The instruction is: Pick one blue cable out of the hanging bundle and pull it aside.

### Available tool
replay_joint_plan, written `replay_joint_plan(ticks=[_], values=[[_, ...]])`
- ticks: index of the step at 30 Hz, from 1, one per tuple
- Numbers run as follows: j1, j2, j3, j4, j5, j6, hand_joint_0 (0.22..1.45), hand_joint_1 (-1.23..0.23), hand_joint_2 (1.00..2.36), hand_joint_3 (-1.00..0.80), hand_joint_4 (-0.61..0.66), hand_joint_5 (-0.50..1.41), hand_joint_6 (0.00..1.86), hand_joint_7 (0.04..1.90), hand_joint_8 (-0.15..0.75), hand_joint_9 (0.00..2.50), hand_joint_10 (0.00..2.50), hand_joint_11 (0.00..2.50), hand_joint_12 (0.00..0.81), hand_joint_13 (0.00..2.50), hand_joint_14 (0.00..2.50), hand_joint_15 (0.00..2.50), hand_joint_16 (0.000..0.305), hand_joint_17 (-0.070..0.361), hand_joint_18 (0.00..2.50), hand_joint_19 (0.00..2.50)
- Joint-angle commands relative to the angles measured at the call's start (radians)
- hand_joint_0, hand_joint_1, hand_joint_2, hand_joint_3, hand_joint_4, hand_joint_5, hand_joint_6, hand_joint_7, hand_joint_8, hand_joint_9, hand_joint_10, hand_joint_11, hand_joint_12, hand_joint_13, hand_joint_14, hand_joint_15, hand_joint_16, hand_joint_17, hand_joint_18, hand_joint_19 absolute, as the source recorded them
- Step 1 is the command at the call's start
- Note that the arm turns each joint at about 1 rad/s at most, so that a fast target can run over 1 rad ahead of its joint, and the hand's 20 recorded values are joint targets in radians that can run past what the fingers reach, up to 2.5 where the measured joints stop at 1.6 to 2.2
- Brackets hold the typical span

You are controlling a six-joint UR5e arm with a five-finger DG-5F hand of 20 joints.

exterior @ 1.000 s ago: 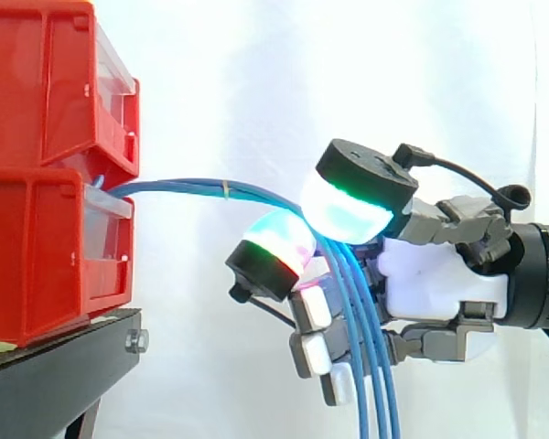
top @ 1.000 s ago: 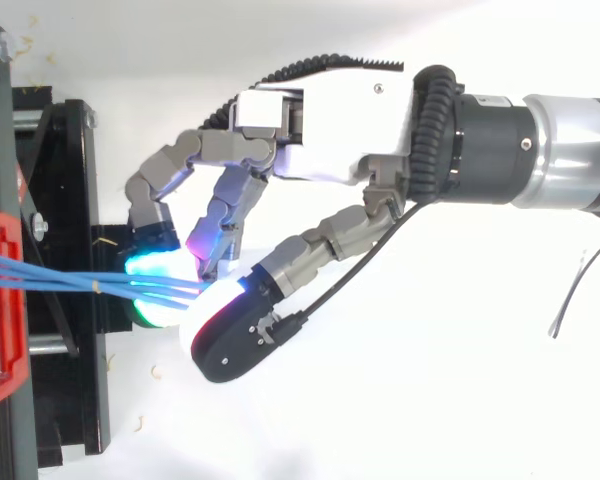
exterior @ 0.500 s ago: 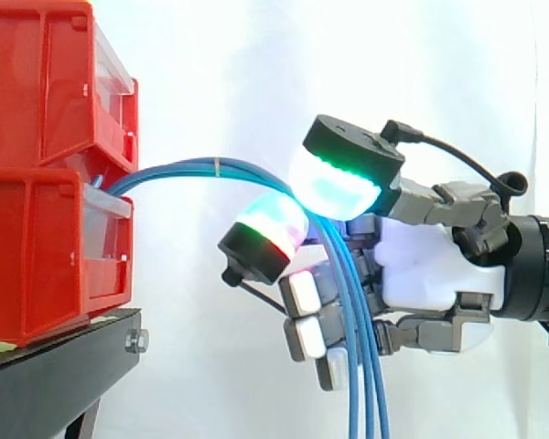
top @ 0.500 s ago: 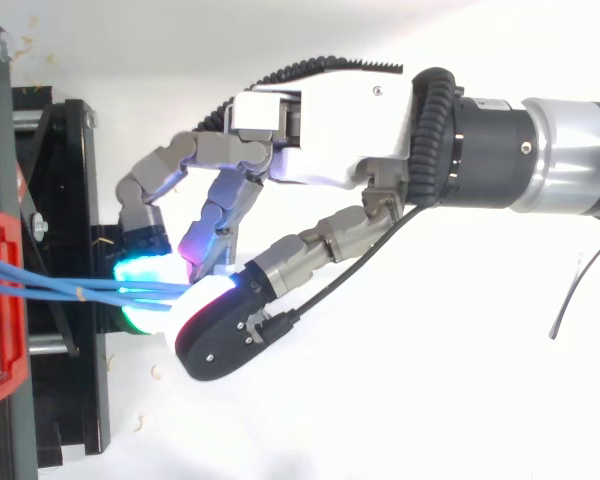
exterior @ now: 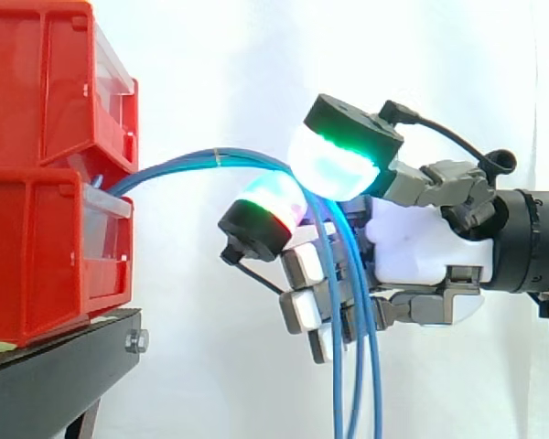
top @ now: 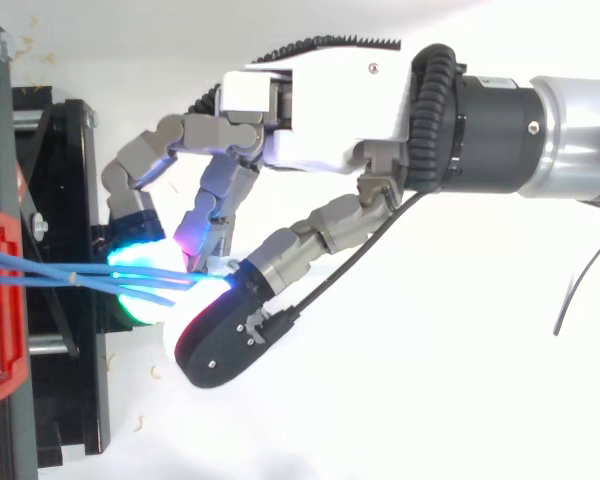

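Where the cables are: the blue cables (exterior: 210, 157) come out from between the red bins (exterior: 46, 82) on the black stand (exterior: 55, 375). They arch out past the stand's edge toward the arm, then drop straight down.

Hand: the hand (exterior: 421, 242) comes in level from the side away from the bins. Its lower fingers are curled behind the hanging part, and glowing fingertips (exterior: 334, 169) are closed in over the top of the bend. The whole bunch looks caught between those fingertips (can't tell if one strand is pinched apart from the rest).

What matters next: the strands pass between the glowing fingertips and hang down in front of the other fingers. My guess is that one strand has to be singled out before any sideways pull.

Count: two bins, one stand, one hand. Three cables are clear from above (top: 40, 270), maybe four from the side since they overlap. One small tie (exterior: 217, 152) sits near the top of the arch.

Progress: I'd say nothing is pulled aside yet.
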Motion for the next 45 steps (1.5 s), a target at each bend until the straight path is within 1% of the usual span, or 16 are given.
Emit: replay_joint_plan(ticks=[1, 3, 5, 8, 11, 15, 18, 21, 25, 28, 32, 36, 39, 42, 43, 45], values=[[-0.003, 0.0, 0.002, -0.012, -0.008, 0.001, 0.69, -0.83, 1.0, -0.5, 0.23, -0.15, 0.89, 1.5, 0.38, 1.09, 0.02, 0.59, 0.344, 1.01, 0.02, 0.52, 0.047, 0.106, 0.98, 0.49], [-0.005, 0.0, 0.002, -0.012, -0.015, 0.001, 0.65, -0.81, 1.0, -0.5, 0.26, -0.13, 0.89, 1.51, 0.382, 1.12, 0.02, 0.58, 0.347, 1.03, 0.02, 0.54, 0.047, 0.106, 0.99, 0.5], [-0.006, 0.0, 0.002, -0.012, -0.019, 0.001, 0.61, -0.75, 1.0, -0.5, 0.3, -0.12, 0.9, 1.45, 0.382, 1.14, 0.02, 0.59, 0.345, 1.05, 0.02, 0.54, 0.047, 0.105, 1.0, 0.52], [-0.009, 0.0, 0.002, -0.014, -0.028, 0.001, 0.56, -0.67, 1.0, -0.5, 0.24, -0.11, 0.91, 1.41, 0.378, 1.16, 0.02, 0.57, 0.353, 1.06, 0.02, 0.54, 0.047, 0.107, 1.02, 0.53], [-0.014, 0.0, 0.002, -0.015, -0.044, 0.001, 0.51, -0.56, 1.0, -0.5, 0.15, -0.09, 0.9, 1.26, 0.371, 1.18, 0.02, 0.55, 0.36, 1.08, 0.02, 0.54, 0.05, 0.111, 1.05, 0.53], [-0.02, 0.0, 0.003, -0.025, -0.058, 0.003, 0.47, -0.48, 1.0, -0.5, 0.1, -0.08, 0.88, 1.23, 0.373, 1.2, 0.01, 0.53, 0.375, 1.09, 0.02, 0.54, 0.053, 0.119, 1.09, 0.54], [-0.025, 0.002, 0.003, -0.032, -0.064, 0.004, 0.49, -0.49, 1.0, -0.5, 0.09, -0.08, 0.88, 1.25, 0.364, 1.19, 0.02, 0.54, 0.365, 1.08, 0.02, 0.55, 0.051, 0.114, 1.06, 0.56], [-0.025, 0.006, 0.005, -0.034, -0.065, 0.0, 0.55, -0.59, 1.0, -0.5, 0.11, -0.1, 0.88, 1.3, 0.357, 1.16, 0.02, 0.54, 0.355, 1.06, 0.02, 0.56, 0.047, 0.107, 1.03, 0.59], [-0.029, 0.012, 0.011, -0.04, -0.07, -0.002, 0.55, -0.68, 1.02, -0.3, 0.14, -0.12, 0.89, 1.27, 0.352, 1.11, 0.02, 0.56, 0.361, 1.05, 0.02, 0.57, 0.049, 0.11, 1.02, 0.59], [-0.031, 0.012, 0.011, -0.043, -0.073, -0.002, 0.56, -0.73, 1.02, -0.22, 0.15, -0.15, 0.91, 1.22, 0.352, 1.07, 0.02, 0.56, 0.365, 1.02, 0.02, 0.57, 0.049, 0.111, 1.01, 0.58], [-0.031, 0.012, 0.011, -0.043, -0.074, -0.002, 0.63, -0.79, 1.02, -0.25, 0.15, -0.16, 0.91, 1.22, 0.345, 1.04, 0.02, 0.57, 0.351, 1.01, 0.02, 0.55, 0.048, 0.109, 1.0, 0.55], [-0.031, 0.012, 0.011, -0.043, -0.073, -0.002, 0.72, -0.87, 1.01, -0.4, 0.13, -0.16, 0.89, 1.4, 0.35, 1.02, 0.02, 0.58, 0.349, 1.0, 0.02, 0.53, 0.047, 0.107, 0.97, 0.49], [-0.032, 0.012, 0.011, -0.043, -0.074, -0.002, 0.76, -0.88, 1.0, -0.5, 0.1, -0.16, 0.89, 1.44, 0.35, 1.03, 0.02, 0.57, 0.339, 1.0, 0.02, 0.52, 0.047, 0.106, 0.97, 0.46], [-0.037, 0.012, 0.011, -0.045, -0.085, -0.002, 0.78, -0.9, 1.0, -0.5, 0.06, -0.16, 0.88, 1.56, 0.342, 1.05, 0.02, 0.57, 0.333, 1.0, 0.02, 0.51, 0.047, 0.105, 0.96, 0.44], [-0.04, 0.012, 0.011, -0.043, -0.091, -0.002, 0.79, -0.91, 1.0, -0.5, 0.07, -0.14, 0.88, 1.76, 0.332, 1.08, 0.02, 0.58, 0.325, 1.01, 0.02, 0.51, 0.046, 0.104, 0.96, 0.44], [-0.042, 0.012, 0.011, -0.045, -0.094, -0.002, 0.79, -0.92, 1.0, -0.5, 0.04, -0.13, 0.89, 1.81, 0.318, 1.11, 0.02, 0.58, 0.317, 1.03, 0.02, 0.52, 0.045, 0.101, 0.96, 0.44]])
